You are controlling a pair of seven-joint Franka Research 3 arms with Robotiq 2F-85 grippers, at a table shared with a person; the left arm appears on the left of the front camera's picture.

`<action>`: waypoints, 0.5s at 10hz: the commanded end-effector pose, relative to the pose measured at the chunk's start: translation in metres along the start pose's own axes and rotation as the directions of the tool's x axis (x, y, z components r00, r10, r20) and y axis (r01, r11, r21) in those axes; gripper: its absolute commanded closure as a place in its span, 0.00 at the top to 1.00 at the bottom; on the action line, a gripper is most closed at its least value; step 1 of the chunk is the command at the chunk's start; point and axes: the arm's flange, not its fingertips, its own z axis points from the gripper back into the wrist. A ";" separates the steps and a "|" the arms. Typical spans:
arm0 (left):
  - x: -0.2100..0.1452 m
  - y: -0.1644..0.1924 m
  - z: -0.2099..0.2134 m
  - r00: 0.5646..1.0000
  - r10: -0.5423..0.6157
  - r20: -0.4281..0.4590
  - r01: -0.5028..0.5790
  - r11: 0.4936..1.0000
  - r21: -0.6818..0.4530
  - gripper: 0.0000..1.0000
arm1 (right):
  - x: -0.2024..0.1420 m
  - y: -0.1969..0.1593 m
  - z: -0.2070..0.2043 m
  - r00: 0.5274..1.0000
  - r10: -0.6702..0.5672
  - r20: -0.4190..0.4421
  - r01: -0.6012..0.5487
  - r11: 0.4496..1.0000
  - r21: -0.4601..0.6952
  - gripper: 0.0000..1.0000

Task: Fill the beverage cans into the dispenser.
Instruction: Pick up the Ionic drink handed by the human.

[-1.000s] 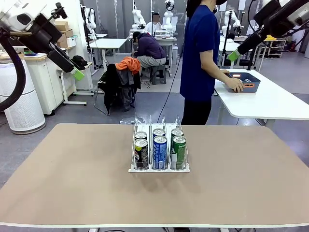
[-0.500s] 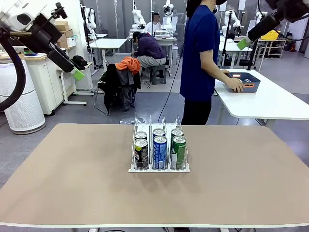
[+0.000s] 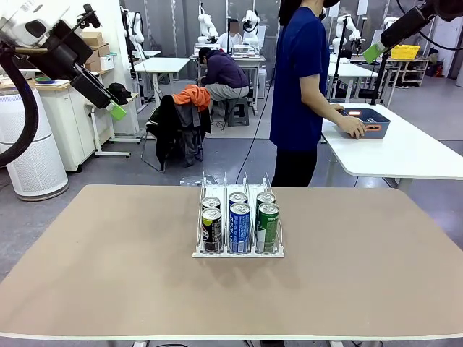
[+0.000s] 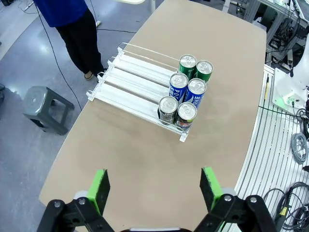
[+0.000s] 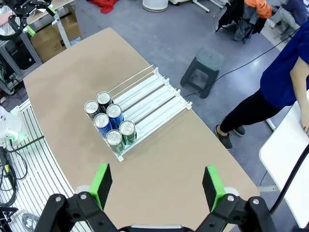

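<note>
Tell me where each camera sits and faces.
Front view: between the arms, facing across the tan table at the person in blue; green-padded left fingers and right fingers raised.
Left wrist view: high overhead, looking down past the open left fingers.
Right wrist view: likewise, right fingers open.
All three share the white-based clear-divider dispenser holding six slim metal cans.

The front view sits on the near side of the dispenser (image 3: 238,230), a little above the desk (image 3: 108,282). It faces across the desk toward the person (image 3: 296,79) standing beyond the dispenser, which lies at middle range. The left wrist view looks steeply down from high above, past its own left tool (image 4: 154,186), with the dispenser well off. The right wrist view does likewise past the right tool (image 5: 157,186), from the dispenser's other flank. All three share the dispenser, its beverage cans (image 3: 239,225) and the surrounding desk.
</note>
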 end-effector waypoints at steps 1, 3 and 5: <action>-0.001 0.002 0.001 1.000 -0.012 -0.009 0.012 1.000 -0.012 1.00 | 0.000 0.001 -0.001 1.000 0.000 -0.001 0.000 1.000 0.001 1.00; 0.009 -0.002 0.009 0.998 0.054 -0.008 -0.054 0.998 0.033 1.00 | 0.000 0.001 -0.001 1.000 0.000 -0.001 0.000 1.000 0.001 1.00; 0.025 -0.011 0.025 0.994 0.111 0.012 -0.111 0.993 0.032 1.00 | 0.000 0.001 -0.001 1.000 0.000 -0.001 0.000 1.000 0.001 1.00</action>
